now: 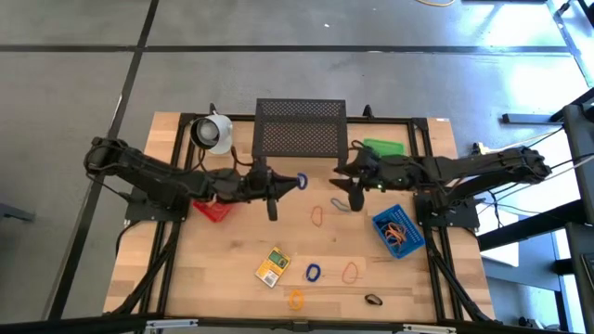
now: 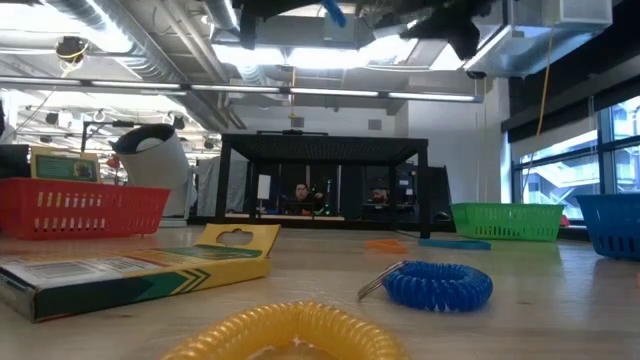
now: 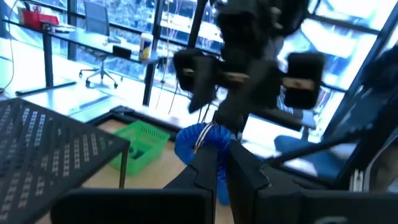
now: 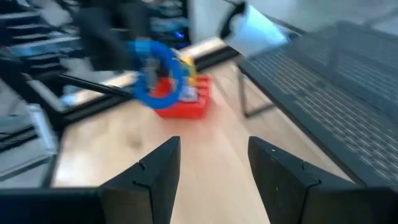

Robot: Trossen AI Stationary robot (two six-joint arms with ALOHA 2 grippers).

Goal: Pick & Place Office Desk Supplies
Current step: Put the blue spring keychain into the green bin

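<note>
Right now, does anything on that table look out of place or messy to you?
Somewhat. Small coiled loops lie scattered over the bare wood, such as the blue loop and the orange loop, though others already sit in the blue bin. The left gripper holds a blue coil in the air, shut on it.

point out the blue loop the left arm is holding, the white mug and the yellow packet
blue loop (image 1: 301, 180), high view, on its ring past the tool tips
white mug (image 1: 214, 133), high view, on its side wall
yellow packet (image 1: 273, 267), high view, middle of its printed face
</note>
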